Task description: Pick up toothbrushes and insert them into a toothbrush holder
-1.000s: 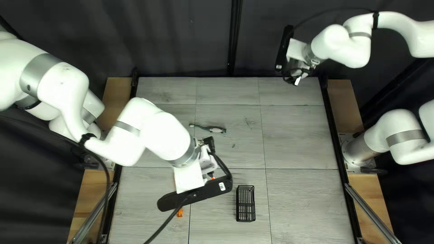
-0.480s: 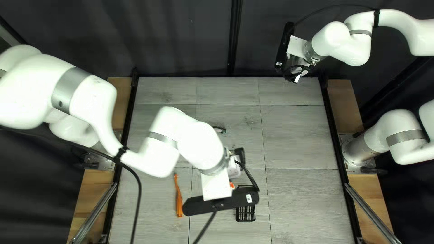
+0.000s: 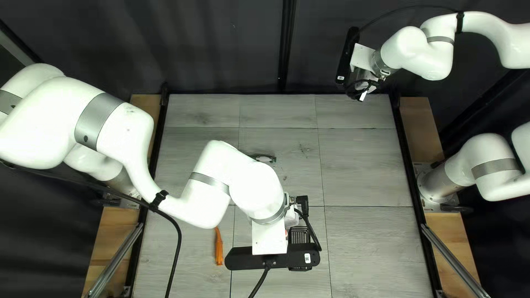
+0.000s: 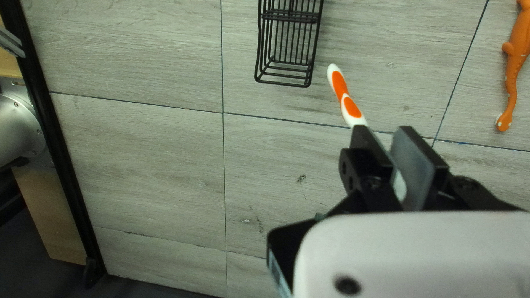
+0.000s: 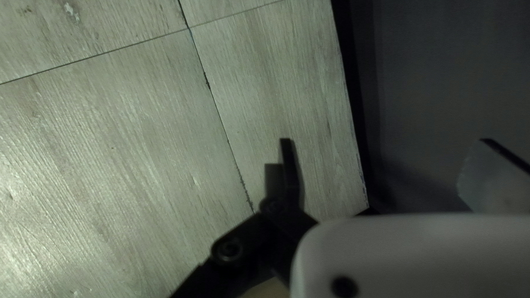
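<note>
- I see a dark curtain [image 3: 221,49] behind the table [image 3: 276,110].
- Grey, wood-grained panels [image 3: 364,165] with dark seams form its top.
- Black rails [image 3: 409,165] and tan boards [image 3: 420,127] flank it.

I've got my left pincer [image 3: 292,217] closed on the brush [image 4: 348,102], its white-and-orange end poking out ahead. Ahead of the pincer [image 4: 385,135], off to one side and near the brush's tip, I see the black wire holder [image 4: 282,84] on the grey table [image 4: 154,165]. Ahead on the pincer's other side lies an orange thing [image 4: 514,63]. Well apart from the pincer, beyond the black rail [image 4: 49,118], stands a metal arm base [image 4: 15,129].
</note>
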`<state>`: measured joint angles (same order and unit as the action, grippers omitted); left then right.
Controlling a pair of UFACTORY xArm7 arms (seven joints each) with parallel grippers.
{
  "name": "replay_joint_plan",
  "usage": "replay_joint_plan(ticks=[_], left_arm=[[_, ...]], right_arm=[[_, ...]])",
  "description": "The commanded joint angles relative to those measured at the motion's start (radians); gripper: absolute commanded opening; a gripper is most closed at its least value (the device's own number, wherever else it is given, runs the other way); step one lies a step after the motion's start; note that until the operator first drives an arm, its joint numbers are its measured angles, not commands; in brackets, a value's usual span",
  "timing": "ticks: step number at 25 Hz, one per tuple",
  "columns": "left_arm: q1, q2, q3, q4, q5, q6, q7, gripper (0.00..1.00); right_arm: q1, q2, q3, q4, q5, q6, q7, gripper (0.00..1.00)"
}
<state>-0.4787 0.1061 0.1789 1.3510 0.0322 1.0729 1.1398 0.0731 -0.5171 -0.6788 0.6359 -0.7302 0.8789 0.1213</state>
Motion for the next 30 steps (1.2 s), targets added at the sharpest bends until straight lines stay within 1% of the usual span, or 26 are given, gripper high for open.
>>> replay_joint_plan(ticks=[1,4,8,14,18,20,24,30], left_arm=[[-0.005,-0.005,-0.002,0.008,0.011,-0.005,-0.019,0.0],[-0.034,0.026,-0.015,0.046,0.066,-0.018,-0.065,0.0],[-0.053,0.033,-0.026,0.054,0.091,-0.022,-0.082,0.0],[-0.054,0.055,-0.039,0.065,0.049,-0.026,-0.058,0.0],[-0.049,0.059,-0.04,0.053,0.037,-0.041,-0.029,0.0],[-0.047,0.074,-0.041,0.067,0.034,-0.042,-0.014,0.0],[-0.042,0.146,-0.046,0.159,0.029,-0.002,0.028,0.0],[-0.027,0.186,-0.044,0.199,0.024,0.019,0.07,0.0]], right_arm=[[0.0,0.0,0.0,0.0,0.0,0.0,0.0,1.0],[0.0,0.0,0.0,0.0,0.0,0.0,0.0,1.0],[0.0,0.0,0.0,0.0,0.0,0.0,0.0,1.0],[0.0,0.0,0.0,0.0,0.0,0.0,0.0,1.0],[0.0,0.0,0.0,0.0,0.0,0.0,0.0,1.0],[0.0,0.0,0.0,0.0,0.0,0.0,0.0,1.0],[0.0,0.0,0.0,0.0,0.0,0.0,0.0,1.0],[0.0,0.0,0.0,0.0,0.0,0.0,0.0,1.0]])
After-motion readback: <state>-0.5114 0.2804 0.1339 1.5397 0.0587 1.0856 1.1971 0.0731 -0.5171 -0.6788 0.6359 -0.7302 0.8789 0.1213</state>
